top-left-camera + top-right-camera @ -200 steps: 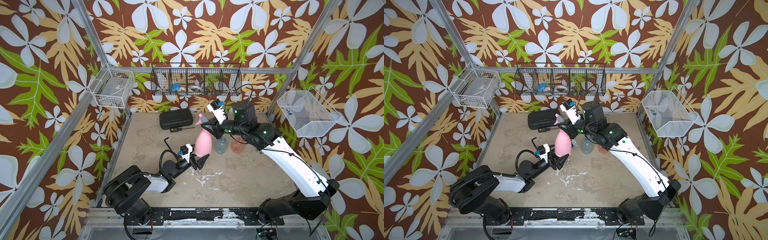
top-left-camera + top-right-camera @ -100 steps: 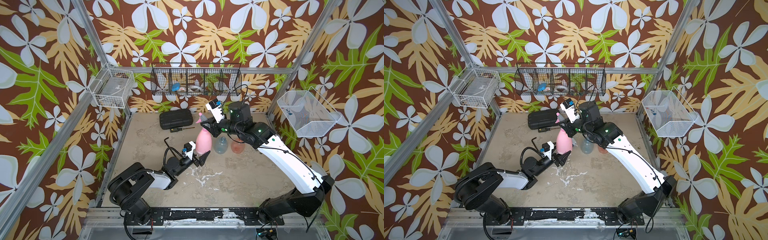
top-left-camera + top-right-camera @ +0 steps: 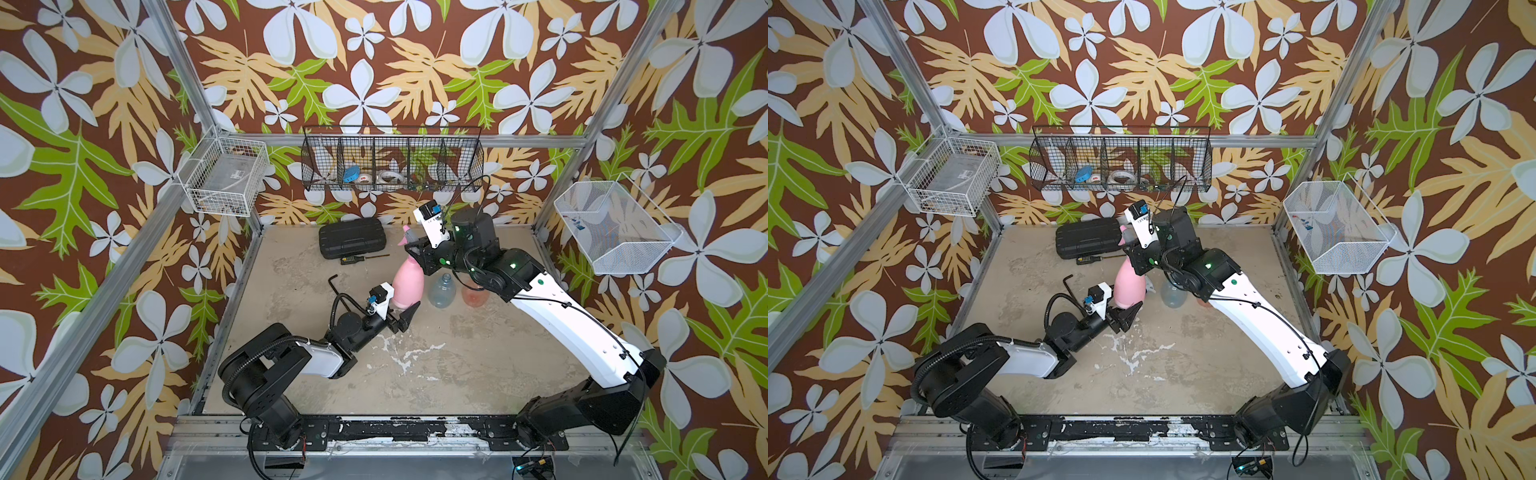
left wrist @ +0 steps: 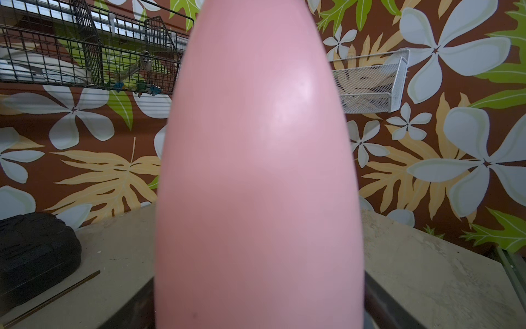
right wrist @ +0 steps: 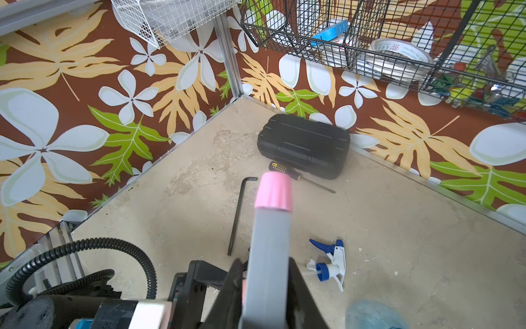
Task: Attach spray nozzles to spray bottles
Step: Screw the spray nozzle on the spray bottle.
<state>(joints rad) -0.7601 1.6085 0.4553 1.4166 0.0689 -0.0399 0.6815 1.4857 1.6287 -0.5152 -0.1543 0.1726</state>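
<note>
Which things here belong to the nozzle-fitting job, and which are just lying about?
For the job:
pink bottle
bluish bottle
orange bottle
pink and grey nozzle
white and blue nozzle

Lying about:
black case
screwdriver
hex key

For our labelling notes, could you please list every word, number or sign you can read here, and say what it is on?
Nothing can be read for certain.
tape roll in the black wire basket: red print, too blurred.
white camera bracket on the right arm: dark marks, too small.
screwdriver handle: yellow marks, unreadable.
</note>
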